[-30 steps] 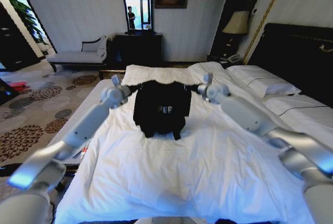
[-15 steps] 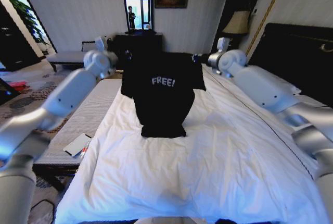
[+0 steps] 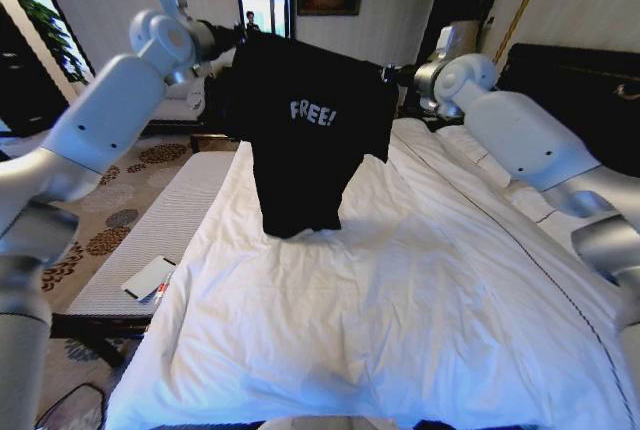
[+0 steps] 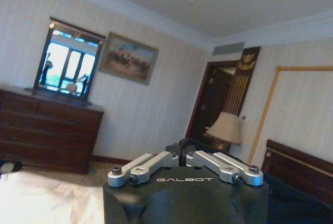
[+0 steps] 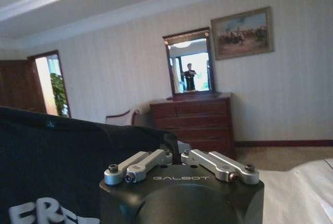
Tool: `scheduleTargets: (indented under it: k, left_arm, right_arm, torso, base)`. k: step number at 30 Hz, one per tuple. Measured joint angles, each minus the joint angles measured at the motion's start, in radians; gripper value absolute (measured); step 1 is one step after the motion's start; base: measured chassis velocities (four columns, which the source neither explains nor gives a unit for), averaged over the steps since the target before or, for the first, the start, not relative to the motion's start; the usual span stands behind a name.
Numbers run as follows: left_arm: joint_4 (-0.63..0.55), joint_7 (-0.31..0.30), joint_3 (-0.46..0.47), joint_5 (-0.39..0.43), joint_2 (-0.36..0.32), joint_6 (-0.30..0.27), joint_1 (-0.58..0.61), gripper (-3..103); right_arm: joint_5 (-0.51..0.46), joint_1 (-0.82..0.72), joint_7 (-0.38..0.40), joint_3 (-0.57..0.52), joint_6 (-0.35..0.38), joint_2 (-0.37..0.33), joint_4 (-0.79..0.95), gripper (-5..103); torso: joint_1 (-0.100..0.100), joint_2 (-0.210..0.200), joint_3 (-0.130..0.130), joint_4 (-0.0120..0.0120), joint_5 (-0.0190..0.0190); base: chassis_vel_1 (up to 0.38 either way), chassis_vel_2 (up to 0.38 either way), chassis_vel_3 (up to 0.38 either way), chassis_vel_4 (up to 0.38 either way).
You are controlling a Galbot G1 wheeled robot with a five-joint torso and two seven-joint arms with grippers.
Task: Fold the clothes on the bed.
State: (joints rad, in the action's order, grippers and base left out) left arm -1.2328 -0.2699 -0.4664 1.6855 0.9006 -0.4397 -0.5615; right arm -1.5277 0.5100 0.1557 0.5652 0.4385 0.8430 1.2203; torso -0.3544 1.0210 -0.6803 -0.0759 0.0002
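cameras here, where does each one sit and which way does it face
Head view: on the robot's head, looking down the white-duveted bed; both arms hold up the black soft-fabric "FREE!" T-shirt.
Left wrist view: behind the left end effector, facing the dark wooden dresser.
Right wrist view: behind the right end effector, T-shirt beside it.
Shared: the gold-framed painting shows in both wrist views.

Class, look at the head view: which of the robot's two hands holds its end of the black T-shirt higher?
The left hand. Its shoulder of the T-shirt sits near the mirror's base, while the right hand grips lower, so the top edge slopes down towards the right.
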Motion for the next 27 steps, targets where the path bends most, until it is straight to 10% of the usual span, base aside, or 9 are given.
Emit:
scheduleTargets:
  k: [15, 21, 27]
  left_arm:
    - [-0.467, -0.162, 0.18, 0.148, -0.267, 0.006, 0.151, 1]
    - [-0.682, -0.223, 0.355, 0.247, -0.38, 0.024, 0.282, 1]
    - [-0.944, -0.232, 0.68, 0.369, -0.647, 0.073, 0.612, 1]
  right_arm:
    - [-0.286, -0.073, 0.183, -0.218, 0.122, -0.201, 0.401, 2]
    - [-0.391, -0.141, 0.27, -0.343, 0.156, -0.277, 0.554, 2]
    - [-0.565, -0.256, 0.363, -0.562, 0.18, -0.392, 0.739, 2]
  torso:
    - [0.0, 0.0, 0.0, 0.0001, 0.0]
    - [0.0, 0.0, 0.0, 0.0001, 0.0]
    - [0.0, 0.0, 0.0, 0.0012, -0.0009]
  base:
    - [0.0, 0.0, 0.0, 0.0]
    - [0.0, 0.0, 0.0, 0.0]
    - [0.0, 0.0, 0.0, 0.0]
